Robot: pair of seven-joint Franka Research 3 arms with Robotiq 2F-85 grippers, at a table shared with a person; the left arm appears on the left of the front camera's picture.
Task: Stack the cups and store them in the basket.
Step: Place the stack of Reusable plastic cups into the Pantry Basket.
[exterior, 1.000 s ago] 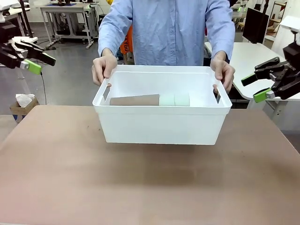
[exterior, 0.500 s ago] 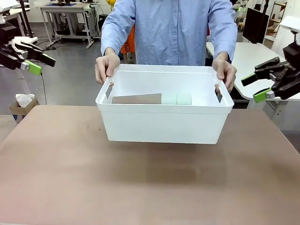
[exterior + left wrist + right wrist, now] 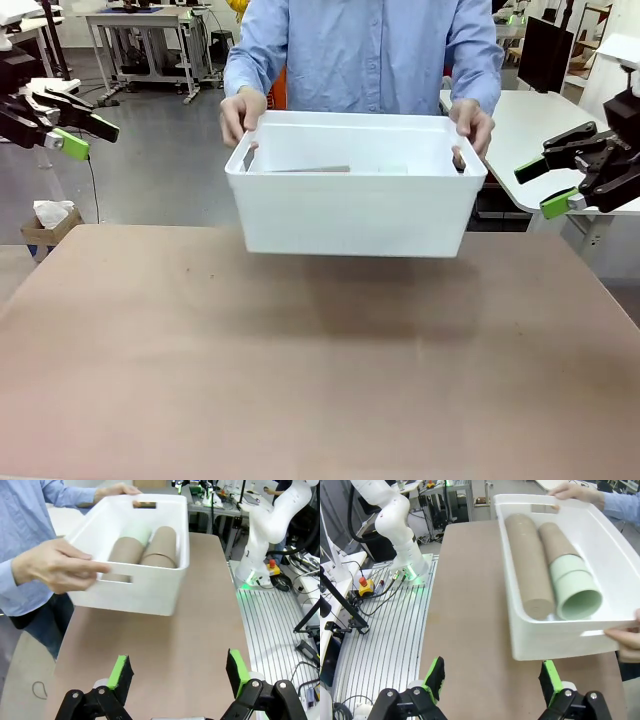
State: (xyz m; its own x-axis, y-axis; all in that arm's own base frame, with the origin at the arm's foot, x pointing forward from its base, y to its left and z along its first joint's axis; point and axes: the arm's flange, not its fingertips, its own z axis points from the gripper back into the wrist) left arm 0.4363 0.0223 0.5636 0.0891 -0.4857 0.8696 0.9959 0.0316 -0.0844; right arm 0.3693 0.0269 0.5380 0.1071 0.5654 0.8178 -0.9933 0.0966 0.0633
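Observation:
A person's two hands (image 3: 242,112) hold the white basket (image 3: 355,215) by its handle slots, lifted above the far side of the table. Inside it the cups lie on their sides in two nested stacks: a tan-brown stack (image 3: 527,567) and a stack of tan-brown cups ending in mint green ones (image 3: 575,592). The left wrist view shows the brown cups (image 3: 145,552) in the basket (image 3: 150,587). My left gripper (image 3: 80,133) hangs open at the far left, empty. Over at the far right, my right gripper (image 3: 545,187) also stands open and empty.
The brown table (image 3: 300,380) spreads below the lifted basket. The other arm's white base (image 3: 260,555) stands at the table's side in the left wrist view; a white arm base (image 3: 402,545) on a ribbed plate shows in the right wrist view. Work tables stand behind the person.
The person has lifted the basket higher and drawn it away from me toward the far edge. Both grippers have stayed where they were.

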